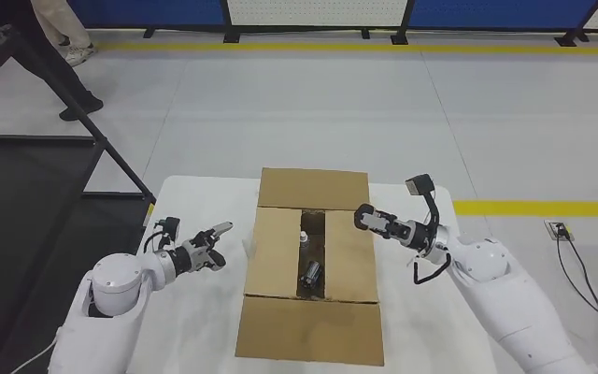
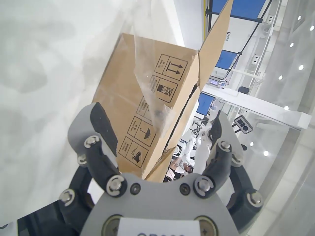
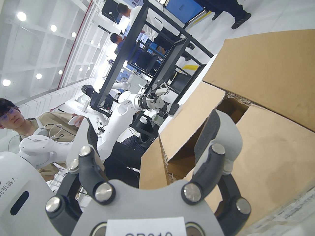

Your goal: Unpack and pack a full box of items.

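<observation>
A white table (image 1: 201,201) stands beside a black metal rack (image 1: 93,140).

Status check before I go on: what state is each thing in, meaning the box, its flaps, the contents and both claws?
Brown cardboard box: upright on the table, partly open.
End flaps: folded out flat.
Side flaps: lowered over the opening, with a gap between them.
Items in the box: inside, seen through the gap.
Left claw: open, empty, beside the box.
Right claw: open, empty, at a side flap's edge.

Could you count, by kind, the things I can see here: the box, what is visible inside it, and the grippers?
Cardboard box: 1
Bottle inside: 1
Dark can-like item inside: 1
Grippers: 2, left gripper and right gripper
Total: 5
</observation>
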Action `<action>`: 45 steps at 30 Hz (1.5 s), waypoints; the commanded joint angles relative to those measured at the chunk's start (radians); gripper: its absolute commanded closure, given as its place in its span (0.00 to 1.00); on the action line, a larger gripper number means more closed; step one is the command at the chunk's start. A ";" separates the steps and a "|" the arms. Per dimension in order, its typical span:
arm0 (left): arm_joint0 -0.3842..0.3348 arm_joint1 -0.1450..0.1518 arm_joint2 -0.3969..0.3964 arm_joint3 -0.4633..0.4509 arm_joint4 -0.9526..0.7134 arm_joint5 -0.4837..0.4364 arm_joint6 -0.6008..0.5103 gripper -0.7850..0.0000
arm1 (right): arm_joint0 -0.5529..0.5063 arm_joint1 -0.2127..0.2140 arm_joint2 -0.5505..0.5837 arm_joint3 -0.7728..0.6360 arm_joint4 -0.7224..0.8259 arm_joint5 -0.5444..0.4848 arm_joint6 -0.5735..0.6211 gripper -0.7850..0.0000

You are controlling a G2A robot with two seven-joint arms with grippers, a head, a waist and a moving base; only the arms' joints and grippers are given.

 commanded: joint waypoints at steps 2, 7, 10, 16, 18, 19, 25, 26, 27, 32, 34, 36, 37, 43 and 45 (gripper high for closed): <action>0.006 -0.001 -0.001 0.001 -0.004 -0.002 0.020 0.00 | -0.015 0.002 0.013 -0.011 -0.006 0.014 -0.010 0.00; 0.000 -0.017 0.041 0.037 -0.072 0.020 0.140 0.10 | -0.033 0.004 0.032 -0.032 -0.016 0.027 -0.015 0.00; -0.042 -0.027 0.072 0.096 -0.108 0.028 0.195 0.25 | -0.042 0.006 0.043 -0.048 -0.026 0.040 -0.017 0.00; -0.128 -0.044 0.138 0.218 -0.144 0.023 0.218 0.38 | -0.081 0.013 0.076 -0.087 -0.049 0.054 -0.032 0.00; -0.153 -0.048 0.161 0.256 -0.150 0.022 0.206 0.36 | -0.098 0.016 0.089 -0.101 -0.057 0.059 -0.039 0.00; -0.164 -0.050 0.169 0.274 -0.154 0.021 0.199 0.36 | -0.106 0.017 0.096 -0.110 -0.060 0.061 -0.042 0.00; -0.204 -0.055 0.203 0.350 -0.159 0.000 0.171 0.51 | -0.147 0.024 0.129 -0.154 -0.078 0.079 -0.052 0.00; -0.207 -0.056 0.206 0.359 -0.164 -0.005 0.163 0.56 | -0.151 0.025 0.133 -0.159 -0.080 0.082 -0.052 0.00; -0.210 -0.056 0.208 0.369 -0.170 -0.009 0.160 0.62 | -0.155 0.025 0.136 -0.163 -0.081 0.086 -0.051 0.00; -0.222 -0.059 0.215 0.401 -0.194 -0.025 0.145 1.00 | -0.161 0.026 0.148 -0.177 -0.088 0.097 -0.046 0.00; -0.225 -0.059 0.218 0.408 -0.196 -0.032 0.144 1.00 | -0.160 0.025 0.150 -0.180 -0.091 0.100 -0.043 0.00; -0.223 -0.058 0.216 0.409 -0.201 -0.041 0.151 1.00 | -0.157 0.024 0.151 -0.179 -0.090 0.103 -0.038 0.00; -0.220 -0.058 0.214 0.406 -0.204 -0.044 0.156 1.00 | -0.154 0.024 0.151 -0.177 -0.090 0.104 -0.036 0.00; -0.165 -0.051 0.182 0.334 -0.212 -0.067 0.231 1.00 | -0.130 0.018 0.144 -0.161 -0.083 0.107 -0.013 0.00; -0.142 -0.048 0.170 0.302 -0.218 -0.068 0.248 1.00 | -0.120 0.016 0.140 -0.152 -0.080 0.106 -0.006 0.00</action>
